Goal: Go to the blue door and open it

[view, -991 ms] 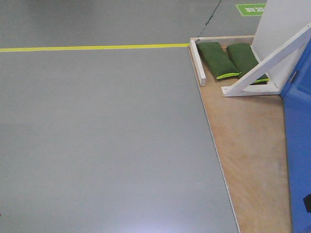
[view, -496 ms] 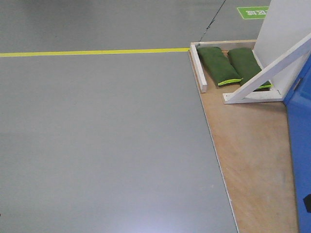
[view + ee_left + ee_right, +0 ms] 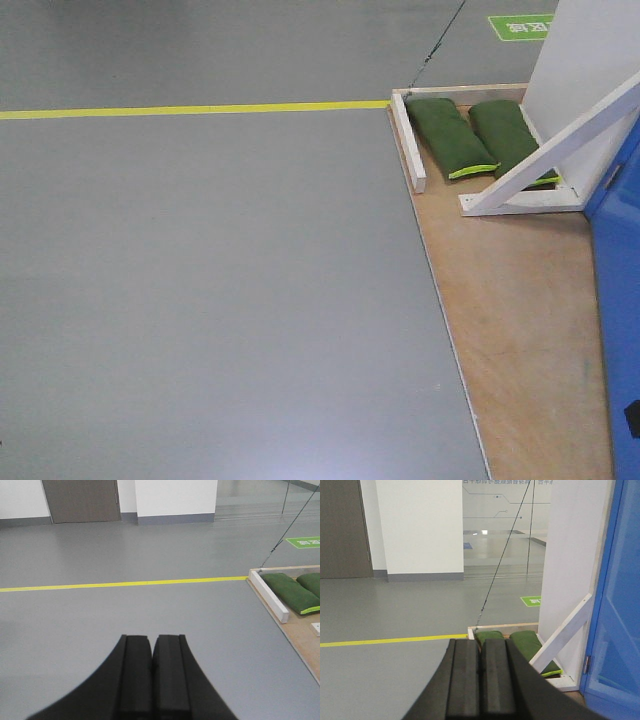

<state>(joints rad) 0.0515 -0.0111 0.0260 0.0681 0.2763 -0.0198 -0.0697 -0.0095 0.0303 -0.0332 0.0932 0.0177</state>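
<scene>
The left hand [image 3: 151, 672] has its two black fingers pressed together with nothing between them, held low over the grey floor [image 3: 100, 620]. Ahead of it a yellow line [image 3: 125, 584] crosses the floor and ends at the corner of a wooden platform [image 3: 305, 635]. There two green sandbags [image 3: 290, 591] lie behind a white rail [image 3: 270, 596]. The right hand [image 3: 480, 677] is likewise closed on nothing. Beyond it lie the sandbags, then a slanted white brace [image 3: 565, 630] leaning up against a white panel [image 3: 570, 555]. The door [image 3: 620, 595] stands just right of that panel, at the right edge of the right wrist view, clear of the hand. In the front view the door runs along the platform's right side, past the brace
</scene>
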